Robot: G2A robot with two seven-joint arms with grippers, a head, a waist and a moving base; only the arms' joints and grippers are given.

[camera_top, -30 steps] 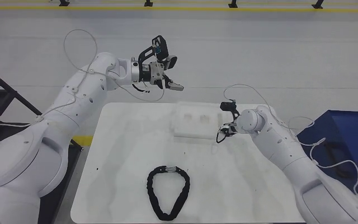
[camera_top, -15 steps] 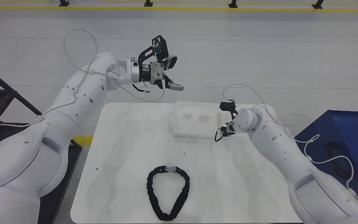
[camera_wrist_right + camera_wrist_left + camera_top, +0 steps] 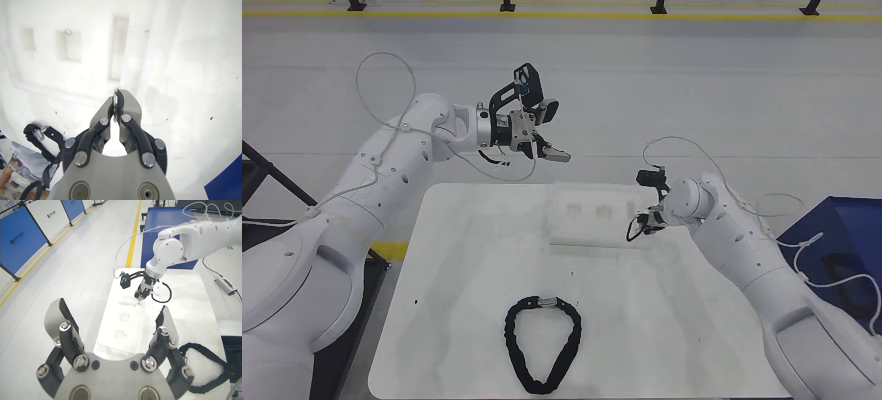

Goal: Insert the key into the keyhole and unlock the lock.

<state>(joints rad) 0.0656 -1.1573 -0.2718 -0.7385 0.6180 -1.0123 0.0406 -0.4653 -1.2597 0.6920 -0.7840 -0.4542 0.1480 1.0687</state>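
A black chain lock (image 3: 542,340) lies as a loop on the white table's near half, and its silver cylinder (image 3: 40,135) shows in the right wrist view. My right gripper (image 3: 115,94) is shut on the key (image 3: 114,109), whose metal head sits between the pads. That gripper (image 3: 633,231) hangs just above the right end of the white foam tray (image 3: 590,215), beside a long slot (image 3: 118,49). My left gripper (image 3: 554,151) is held high beyond the table's far edge, open (image 3: 113,317) with nothing between its fingers. From there the key (image 3: 139,303) points down under the right gripper (image 3: 140,296).
The foam tray (image 3: 113,340) has several recesses, one holding a small ring (image 3: 68,32). A blue cart (image 3: 842,245) stands off the table's right side. Bare tabletop (image 3: 682,330) lies between the tray and the chain (image 3: 206,353).
The right gripper has closed on the key and lifted a little, staying at the tray's right end. The left arm has stayed still.
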